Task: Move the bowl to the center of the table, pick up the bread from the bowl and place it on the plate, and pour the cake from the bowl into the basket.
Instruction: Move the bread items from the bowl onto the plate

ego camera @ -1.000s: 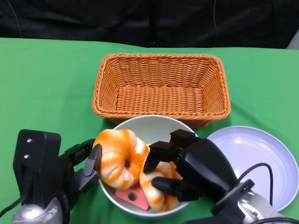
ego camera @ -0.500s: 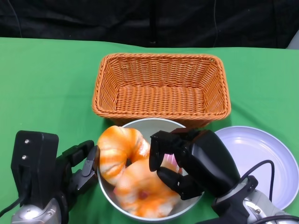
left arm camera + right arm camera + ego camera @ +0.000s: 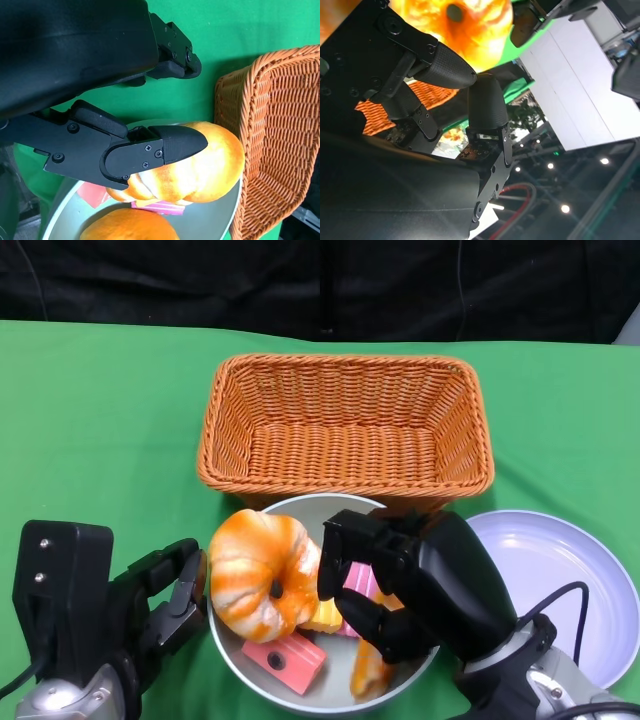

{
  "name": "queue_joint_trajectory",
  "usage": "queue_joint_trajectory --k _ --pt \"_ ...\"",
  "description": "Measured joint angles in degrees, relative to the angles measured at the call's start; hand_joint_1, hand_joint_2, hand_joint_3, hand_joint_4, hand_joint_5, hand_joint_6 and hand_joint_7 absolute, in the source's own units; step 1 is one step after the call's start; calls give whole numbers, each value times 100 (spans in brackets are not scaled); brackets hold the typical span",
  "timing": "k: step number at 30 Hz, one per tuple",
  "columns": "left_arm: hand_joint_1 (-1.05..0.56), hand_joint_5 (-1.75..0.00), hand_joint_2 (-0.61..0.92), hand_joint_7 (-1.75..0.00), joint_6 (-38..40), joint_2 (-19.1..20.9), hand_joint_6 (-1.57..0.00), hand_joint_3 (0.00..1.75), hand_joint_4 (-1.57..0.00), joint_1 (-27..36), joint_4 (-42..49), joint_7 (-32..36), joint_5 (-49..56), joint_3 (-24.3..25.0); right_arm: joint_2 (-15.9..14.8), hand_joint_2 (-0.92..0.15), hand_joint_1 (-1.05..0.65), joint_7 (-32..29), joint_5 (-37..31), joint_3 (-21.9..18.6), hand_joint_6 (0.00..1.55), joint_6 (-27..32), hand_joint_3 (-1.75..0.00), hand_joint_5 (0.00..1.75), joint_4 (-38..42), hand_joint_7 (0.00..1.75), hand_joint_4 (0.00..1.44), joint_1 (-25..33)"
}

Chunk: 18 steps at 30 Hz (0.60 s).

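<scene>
Bread (image 3: 258,575) sitting on the bowl (image 3: 405,679) rim, unsecured.
We are seeing the right robot hand (image 3: 400,585) curled beside it, left robot hand (image 3: 165,602) spread at the rim; we are risking it rolling onto the desk (image 3: 100,420).

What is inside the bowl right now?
The bowl holds a large orange bread ring, a pink cake slice and a second bread piece. The right robot hand covers the rest.

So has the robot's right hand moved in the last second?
Yes. The right robot hand has risen up the picture toward the orange wicker basket.
</scene>
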Motion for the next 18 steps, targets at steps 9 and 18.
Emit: queue_joint_trajectory --k 9,18 --pt "-69 -65 92 -2 50 1 -29 68 0 6 -30 -34 -94 30 -7 -20 -30 128 280 -362 80 -237 -166 175 -356 175 106 15" --pt "-70 -65 92 -1 50 48 -28 68 0 45 -78 -152 -98 25 3 -18 -30 170 325 -482 78 -327 -169 175 -501 174 103 77"
